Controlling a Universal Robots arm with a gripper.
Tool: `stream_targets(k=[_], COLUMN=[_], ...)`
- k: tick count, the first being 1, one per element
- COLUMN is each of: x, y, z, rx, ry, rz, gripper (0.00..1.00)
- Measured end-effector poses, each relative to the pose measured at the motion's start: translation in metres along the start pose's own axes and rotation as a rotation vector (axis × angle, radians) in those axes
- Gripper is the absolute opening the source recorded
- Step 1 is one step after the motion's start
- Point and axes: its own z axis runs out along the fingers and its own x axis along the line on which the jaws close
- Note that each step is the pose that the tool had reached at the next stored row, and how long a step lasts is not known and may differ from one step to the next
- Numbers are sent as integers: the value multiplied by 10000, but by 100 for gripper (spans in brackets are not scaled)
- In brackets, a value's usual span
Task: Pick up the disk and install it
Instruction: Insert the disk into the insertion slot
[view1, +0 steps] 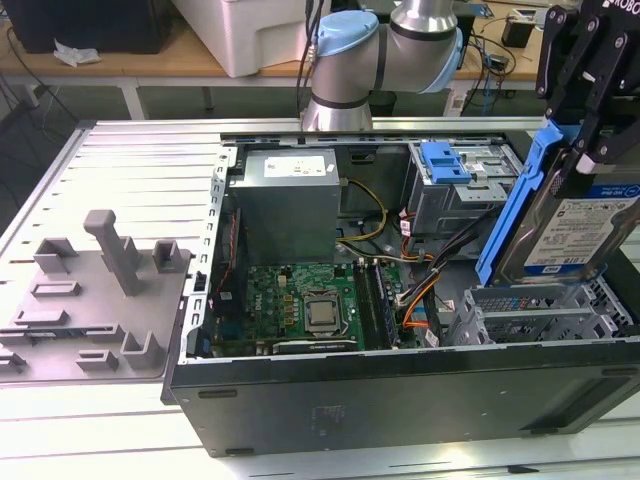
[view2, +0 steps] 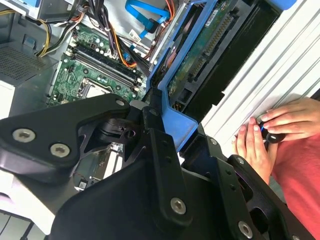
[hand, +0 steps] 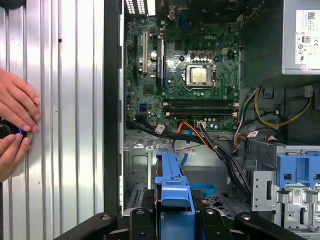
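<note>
In the exterior view the disk (view1: 572, 228), silver with a white-and-blue label and a blue rail frame, hangs tilted on edge over the open computer case (view1: 400, 395), at that view's right. My gripper (view1: 592, 150) is shut on its upper part. Just below the disk sits the lower metal drive cage (view1: 530, 312). The second wrist view shows the black fingers (view2: 160, 145) clamped on the blue frame, with the disk's green circuit-board underside (view2: 200, 55) beyond them. In the first wrist view the blue frame edge (hand: 172, 185) stands between the fingers, above the case floor.
Inside the case are the motherboard (view1: 300, 300), a grey power-supply box (view1: 285, 200), bundled cables (view1: 420, 280) and a blue bracket (view1: 445, 160) atop the upper cage. A grey fixture (view1: 100, 290) lies at the exterior view's left. A person's hands (hand: 15, 120) rest on the ribbed table beside the case.
</note>
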Motion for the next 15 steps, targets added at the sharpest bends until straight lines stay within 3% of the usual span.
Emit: stream_targets(k=[15], x=[7], y=[-21], z=[52], rx=[28], ry=[1], rz=[-30], gripper=[37])
